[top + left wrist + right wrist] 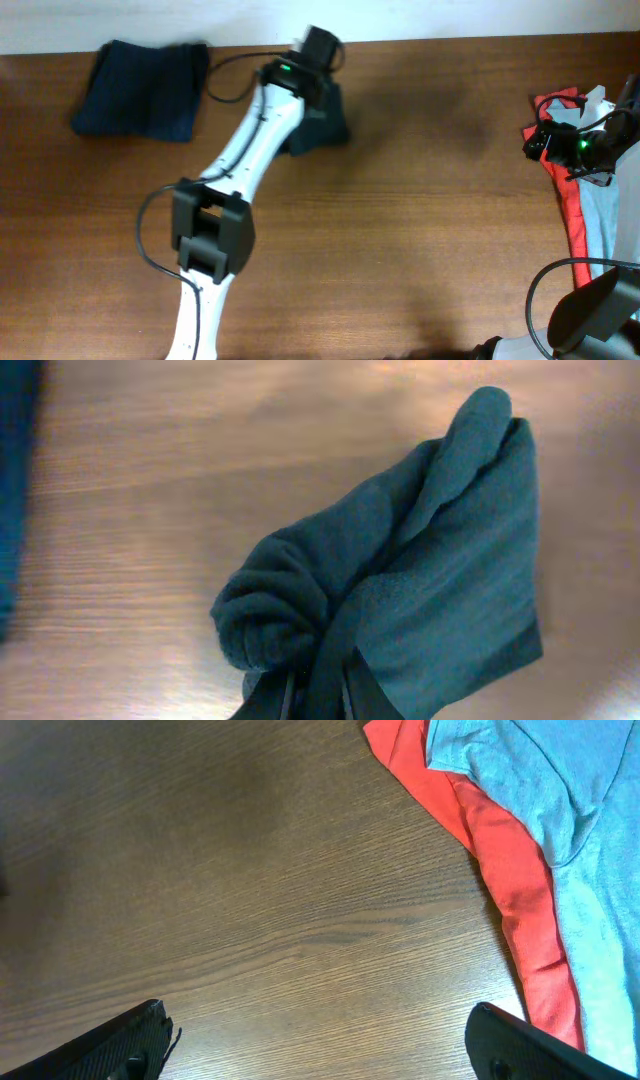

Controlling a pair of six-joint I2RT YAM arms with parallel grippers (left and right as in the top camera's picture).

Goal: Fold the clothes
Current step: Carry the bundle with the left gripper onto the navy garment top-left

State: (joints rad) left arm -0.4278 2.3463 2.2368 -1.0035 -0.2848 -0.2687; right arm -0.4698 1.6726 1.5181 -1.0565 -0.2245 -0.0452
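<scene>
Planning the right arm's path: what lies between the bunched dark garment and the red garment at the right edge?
Only bare wooden table lies between the dark garment and the red garment; the overhead view shows it.

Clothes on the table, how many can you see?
4. A folded navy garment back left; a dark teal garment in the left gripper; a red garment and a light grey-blue garment overlapping at the right edge. Others may be hidden.

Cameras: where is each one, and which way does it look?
Overhead: above the table, looking down; left arm and right arm show.
Left wrist: on the left gripper, looking down at the teal garment it pinches; fingertips show.
Right wrist: on the right gripper, looking down at red garment and grey-blue garment; open fingers show.
Shared: overhead and left wrist see the teal garment.
</scene>
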